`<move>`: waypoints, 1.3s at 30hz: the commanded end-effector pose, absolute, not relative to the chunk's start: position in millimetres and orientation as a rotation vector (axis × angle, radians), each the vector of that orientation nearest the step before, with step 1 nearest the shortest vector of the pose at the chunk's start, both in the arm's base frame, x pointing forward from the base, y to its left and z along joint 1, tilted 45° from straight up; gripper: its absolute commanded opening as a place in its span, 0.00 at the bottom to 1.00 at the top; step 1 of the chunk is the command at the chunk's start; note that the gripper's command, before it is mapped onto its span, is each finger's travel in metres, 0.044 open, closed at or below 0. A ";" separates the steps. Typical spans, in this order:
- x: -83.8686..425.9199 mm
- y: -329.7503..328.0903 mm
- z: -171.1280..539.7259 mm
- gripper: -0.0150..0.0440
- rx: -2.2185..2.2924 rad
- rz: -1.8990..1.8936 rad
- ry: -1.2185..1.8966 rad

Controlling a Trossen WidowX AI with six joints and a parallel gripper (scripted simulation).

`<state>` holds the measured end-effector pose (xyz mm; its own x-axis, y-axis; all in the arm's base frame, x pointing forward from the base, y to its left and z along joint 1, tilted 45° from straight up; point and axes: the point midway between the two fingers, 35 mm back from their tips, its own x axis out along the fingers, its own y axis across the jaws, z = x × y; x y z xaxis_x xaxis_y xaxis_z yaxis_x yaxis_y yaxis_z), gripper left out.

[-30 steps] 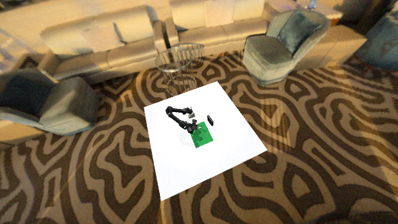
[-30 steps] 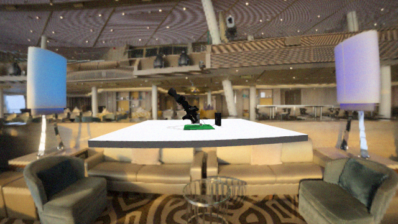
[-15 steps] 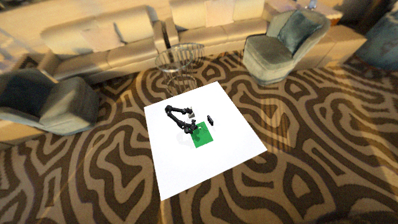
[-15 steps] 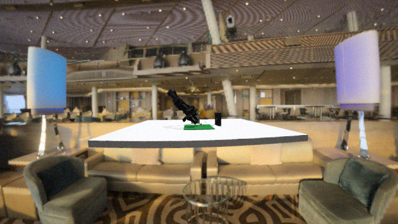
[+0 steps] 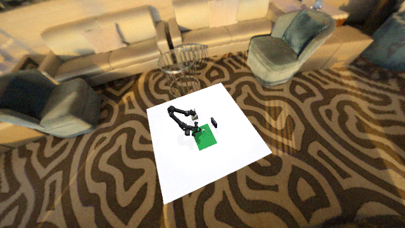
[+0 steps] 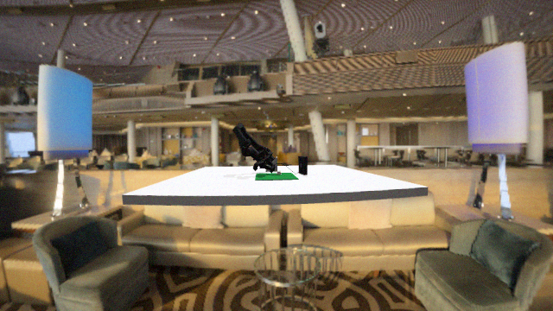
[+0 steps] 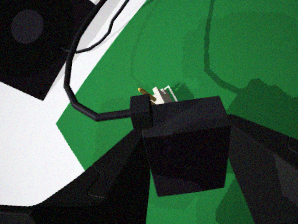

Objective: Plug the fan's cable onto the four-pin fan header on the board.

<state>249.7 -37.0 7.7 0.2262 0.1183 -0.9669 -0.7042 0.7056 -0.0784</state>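
The black plug (image 7: 187, 145) is between the two fingers of my gripper (image 7: 185, 131) (image 5: 198, 130) (image 6: 275, 169), which is shut on it. A black cable (image 7: 68, 75) curves from the plug's left side up out of the wrist view. The white four-pin header (image 7: 158, 95) (image 5: 203, 130) shows just beyond the plug's far edge, with one gold pin clear; the plug hides the rest. It stands on the green board (image 7: 170, 50) (image 5: 205, 142) (image 6: 287, 176). The plug appears above the board, its underside and exact height hidden.
The black fan (image 7: 30, 55) (image 5: 214, 122) (image 6: 302, 165) stands upright just beyond the board, with its cable running toward the gripper. The arm reaches over the board's edge from the left in the top and exterior views. All stand on the white table (image 5: 177, 171) (image 6: 194, 187).
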 end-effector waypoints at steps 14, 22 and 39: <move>252.4 -41.0 20.9 0.25 -0.616 0.661 0.918; 252.3 -43.8 28.5 0.25 -0.656 0.664 0.781; 247.8 -49.4 47.7 0.25 -0.786 0.637 0.502</move>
<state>248.9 -49.4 41.9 0.6714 0.3264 -0.6654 -0.7037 0.5624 -0.4342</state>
